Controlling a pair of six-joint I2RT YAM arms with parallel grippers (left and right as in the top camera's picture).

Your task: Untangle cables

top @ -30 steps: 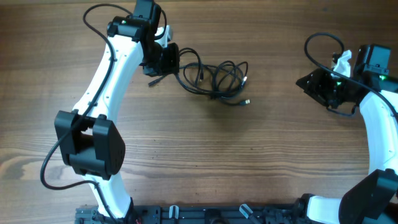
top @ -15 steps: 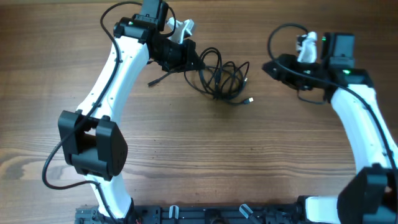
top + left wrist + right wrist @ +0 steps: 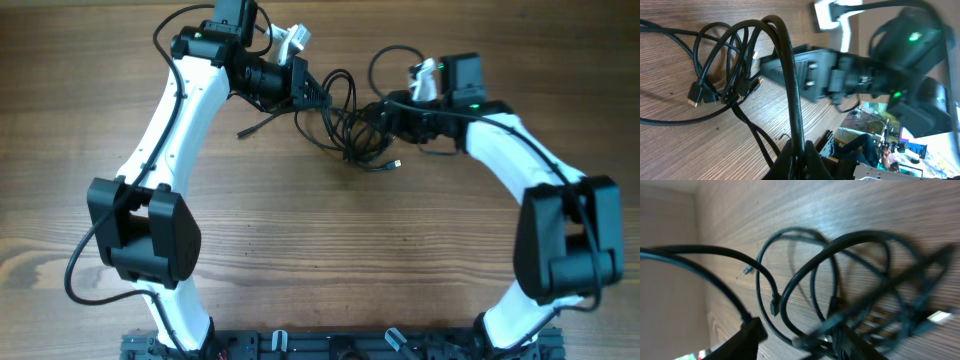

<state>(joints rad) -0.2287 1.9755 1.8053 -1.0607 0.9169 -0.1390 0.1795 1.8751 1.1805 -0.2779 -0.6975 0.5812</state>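
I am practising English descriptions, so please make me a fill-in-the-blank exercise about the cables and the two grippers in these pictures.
The cables lie on a ____ table. The left gripper is ____ on one of them. Seen from overhead, the right gripper meets the cables from the ____ side.
Missing words: wooden; shut; right.

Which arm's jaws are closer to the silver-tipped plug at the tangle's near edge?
Right. The right arm has its jaws on the right of the cable tangle, just beyond the silver-tipped plug; the left arm has its jaws at the tangle's left edge.
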